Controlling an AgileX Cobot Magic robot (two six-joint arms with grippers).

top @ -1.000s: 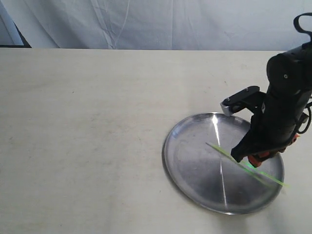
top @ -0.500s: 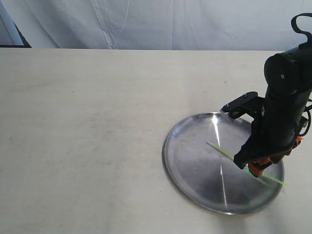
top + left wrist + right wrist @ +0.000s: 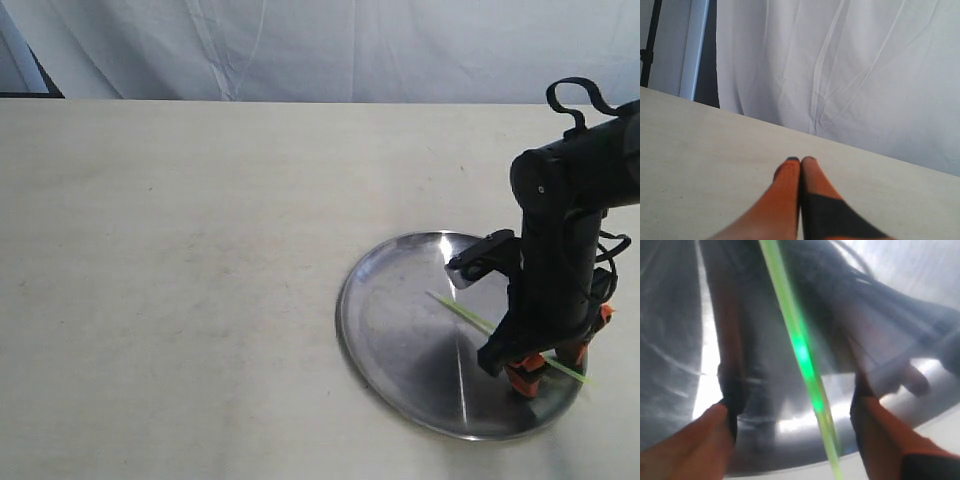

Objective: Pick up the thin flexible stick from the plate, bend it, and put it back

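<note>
The right tool (image 3: 545, 372) has come down lower onto the plate (image 3: 395, 340) and now straddles the thin flexible stick (image 3: 463, 312), its 2 fingers spread apart, released. The stick lies slanted across the plate's right side. The left tool (image 3: 801, 160) is clenched on nothing above the counter (image 3: 690, 150).

plate (image 3: 392, 322): polished metal, mirror-glossy, faint scuffs | stick (image 3: 465, 313): translucent green plastic, smooth | table (image 3: 180, 250): pale, matt, lightly grained | backdrop (image 3: 350, 50): white cloth, matt, creased | right arm (image 3: 562, 190): black casing, semi-gloss
</note>
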